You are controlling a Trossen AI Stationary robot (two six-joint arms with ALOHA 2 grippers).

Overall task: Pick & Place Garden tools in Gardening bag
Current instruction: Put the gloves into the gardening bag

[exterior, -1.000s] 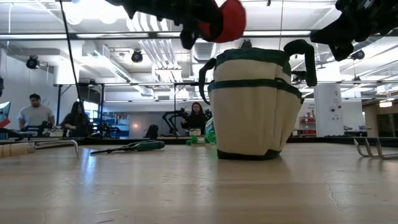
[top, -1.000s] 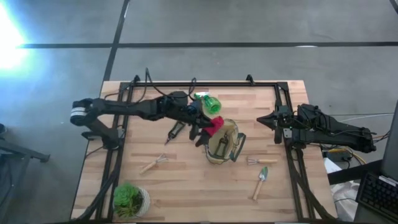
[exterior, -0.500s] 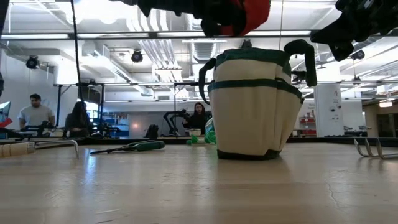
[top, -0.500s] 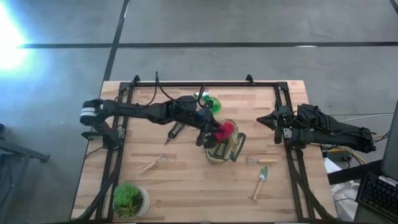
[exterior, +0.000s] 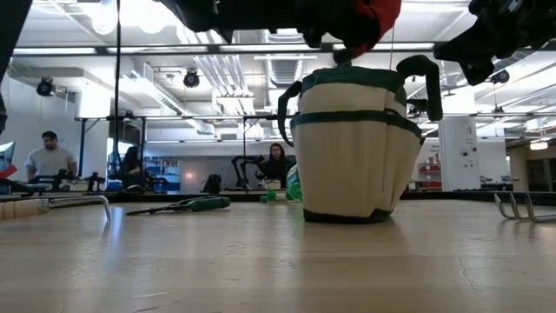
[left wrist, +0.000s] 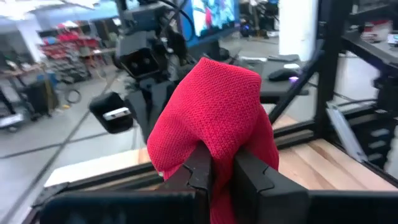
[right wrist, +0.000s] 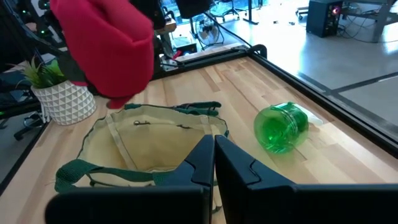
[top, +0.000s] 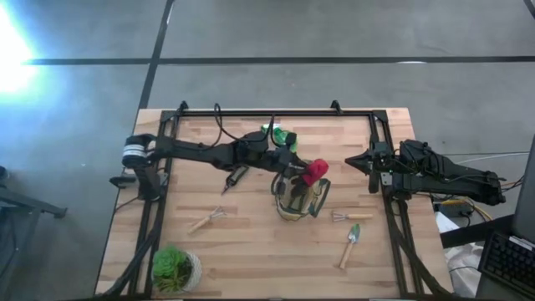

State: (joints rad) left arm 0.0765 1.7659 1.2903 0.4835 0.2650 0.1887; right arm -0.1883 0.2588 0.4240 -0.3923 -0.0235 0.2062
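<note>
A: Left gripper (left wrist: 216,180) is clamped on the red knitted item (left wrist: 214,118), a soft glove-like thing, not a hard tool. In the high view it hangs over the gardening bag (top: 297,198), near the far rim of its mouth.

B: To do the drop well: bring it over the middle of the opening, lower until the fabric is below the rim, then let go. Released off-centre, the cloth could drape over the rim or a handle.

A: Right gripper (right wrist: 214,163) waits at the right table edge, fingers shut and empty.

B: Unclear: the low view cuts off the left gripper at the top, so its height above the bag cannot be told. The bag's inside is only partly seen. Beyond it, the green spray bottle (right wrist: 281,127) lies on its side.
</note>
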